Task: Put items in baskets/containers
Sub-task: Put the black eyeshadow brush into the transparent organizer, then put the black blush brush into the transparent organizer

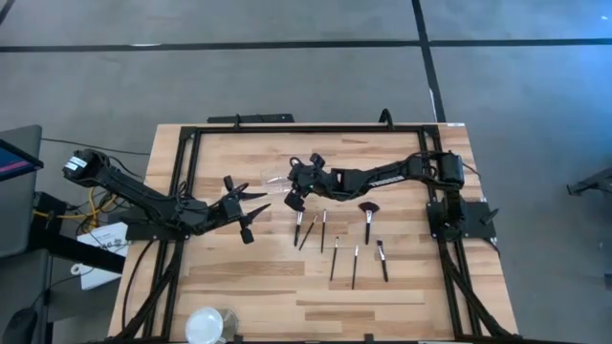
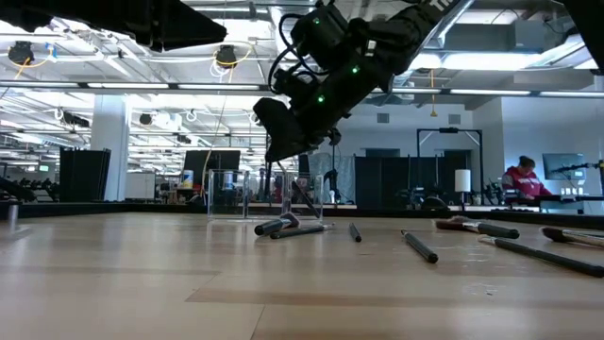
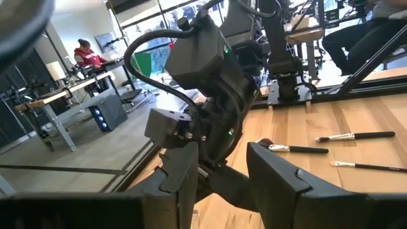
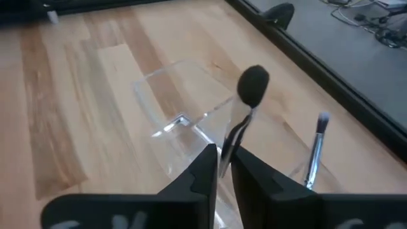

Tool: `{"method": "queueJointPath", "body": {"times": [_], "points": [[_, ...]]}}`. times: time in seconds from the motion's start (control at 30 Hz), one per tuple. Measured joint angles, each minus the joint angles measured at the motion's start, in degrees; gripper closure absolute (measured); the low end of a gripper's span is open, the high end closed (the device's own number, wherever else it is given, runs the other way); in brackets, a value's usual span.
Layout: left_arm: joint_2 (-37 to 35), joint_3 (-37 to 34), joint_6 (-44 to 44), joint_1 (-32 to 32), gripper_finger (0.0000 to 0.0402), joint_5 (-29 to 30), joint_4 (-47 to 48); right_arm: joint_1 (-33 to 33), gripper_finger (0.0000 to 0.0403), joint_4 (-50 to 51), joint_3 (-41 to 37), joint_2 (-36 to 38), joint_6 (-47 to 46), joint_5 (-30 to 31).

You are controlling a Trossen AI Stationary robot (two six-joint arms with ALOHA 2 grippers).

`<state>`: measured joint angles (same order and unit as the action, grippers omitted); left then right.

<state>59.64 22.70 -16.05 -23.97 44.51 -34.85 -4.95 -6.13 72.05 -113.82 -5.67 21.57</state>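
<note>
The right gripper (image 4: pixel 224 166) pinched a round-tipped brush (image 4: pixel 252 86) over the clear container (image 4: pixel 184 121), seemingly inside it. The left gripper (image 1: pixel 251 212) stood spread nearby; brushes (image 1: pixel 335 244) lay beside.

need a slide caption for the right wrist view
Right gripper holds a round-tipped makeup brush over the clear plastic container, where another brush already leans.

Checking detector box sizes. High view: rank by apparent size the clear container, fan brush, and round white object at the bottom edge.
1. Round white object
2. Clear container, though its glassy edges are faint, so unsure against the first
3. Fan brush, slimmest
</note>
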Motion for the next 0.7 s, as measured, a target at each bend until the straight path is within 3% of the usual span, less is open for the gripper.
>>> {"method": "queueJointPath", "body": {"times": [0.43, 0.53, 0.7], "points": [[0.00, 0.00, 1.79, 0.02, 0.0270, -0.69, 0.08, 1.86, 0.0286, 0.56, 0.07, 1.31, 0.09, -2.00], [0.14, 0.00, 2.00, 0.01, 0.0270, -2.69, 0.09, 3.61, 0.0272, 4.35, 0.83, 3.68, 0.07, -1.97], [0.67, -0.07, 2.01, -0.04, 0.0270, -3.25, 0.33, 7.38, 0.0256, 19.32, 2.31, 10.29, -4.62, -1.77]]}}
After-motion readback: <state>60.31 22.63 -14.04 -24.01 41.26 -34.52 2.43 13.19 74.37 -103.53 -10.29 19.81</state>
